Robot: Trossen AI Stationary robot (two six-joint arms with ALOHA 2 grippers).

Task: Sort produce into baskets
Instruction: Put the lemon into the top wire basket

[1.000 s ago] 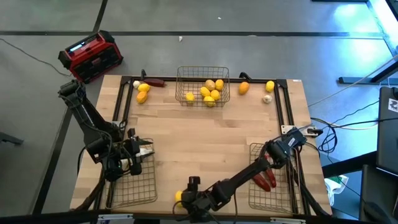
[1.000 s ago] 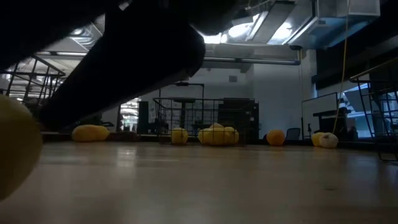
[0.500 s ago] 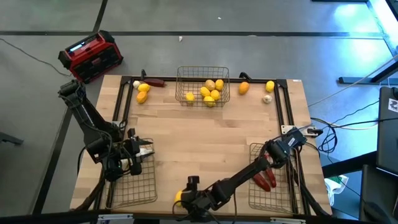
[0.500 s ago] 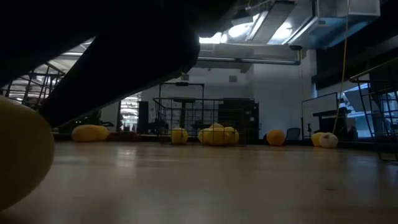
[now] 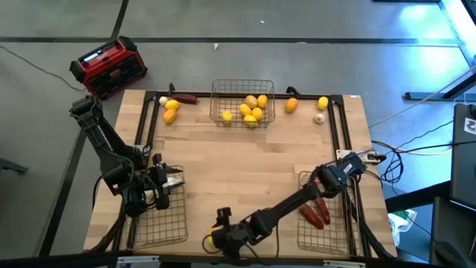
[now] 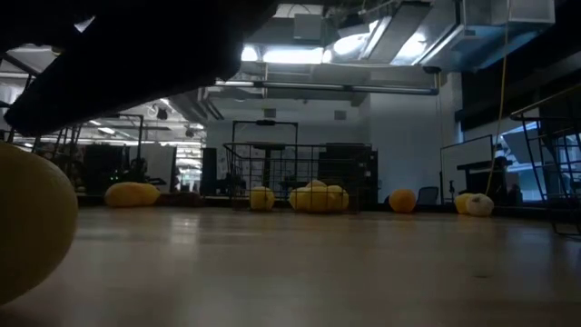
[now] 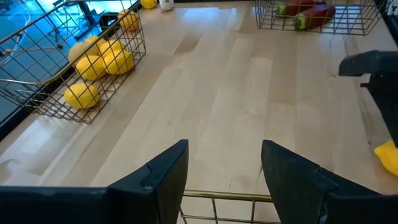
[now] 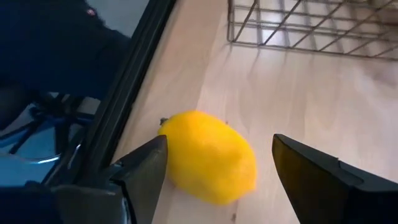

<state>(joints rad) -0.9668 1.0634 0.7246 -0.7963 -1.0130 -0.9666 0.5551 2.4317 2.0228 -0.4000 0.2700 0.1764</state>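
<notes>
- A yellow lemon (image 8: 208, 155) lies on the counter (image 5: 245, 164) between the wide-apart fingers of the right gripper (image 5: 214, 237).
- The right arm stretches low from the chili basket (image 5: 325, 238).

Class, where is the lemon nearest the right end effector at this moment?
The lemon lies on the table's near edge, between the right end effector's open fingers, right of the left wire basket.

Baskets (image 5: 242, 104): three; one far centre, one near left, one near right
Yellow and orange fruits (image 5: 251, 112): about eleven; six or so in the far basket
Red chilies (image 5: 316, 212): several in the near right basket; one far left
Garlic bulbs (image 5: 320, 117): two
</notes>
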